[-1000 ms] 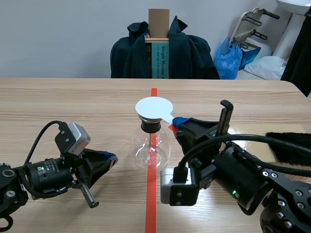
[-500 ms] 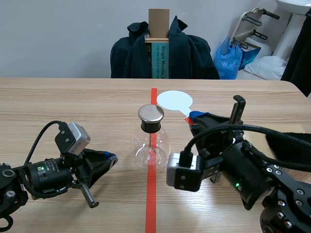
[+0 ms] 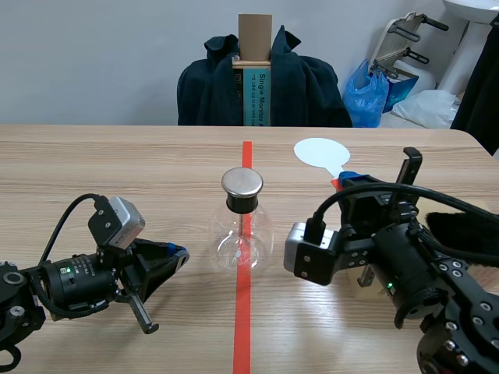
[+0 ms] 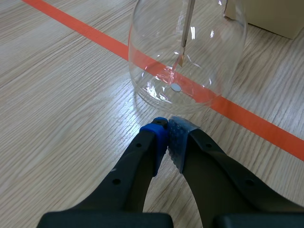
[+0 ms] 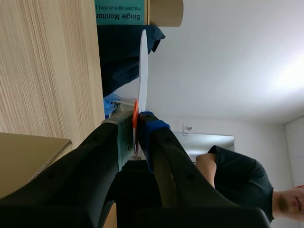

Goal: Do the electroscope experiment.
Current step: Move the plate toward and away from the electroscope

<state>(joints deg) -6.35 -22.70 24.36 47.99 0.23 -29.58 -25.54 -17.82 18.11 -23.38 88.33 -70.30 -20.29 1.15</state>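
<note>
The flask (image 3: 242, 234) w/ its metal cap (image 3: 242, 182) is stood on the desk (image 3: 117, 164), centred on the red tape line (image 3: 241, 327). In the left wrist view a thin rod is seen hanging inside the glass. Low on the desk, the left gripper (image 3: 178, 253) is pointed at the flask, near its base but not touching. Its fingers (image 4: 154, 142) are pressed together w/ nothing between. A white disc (image 3: 320, 151) is held up by the right gripper (image 3: 347, 179), to the right of the cap and well apart from it. That gripper's fingers are clamped on the disc's orange-red handle (image 5: 135, 111). The disc is seen edge-on in the right wrist view. Dark fur (image 3: 468, 234) is laid on the desk's right side, beyond the right arm. Behind the desk, a dark jacket (image 3: 207, 89) is draped around a box (image 3: 254, 78). A person (image 5: 237, 183) in a dark top is seen in the right wrist view.
</note>
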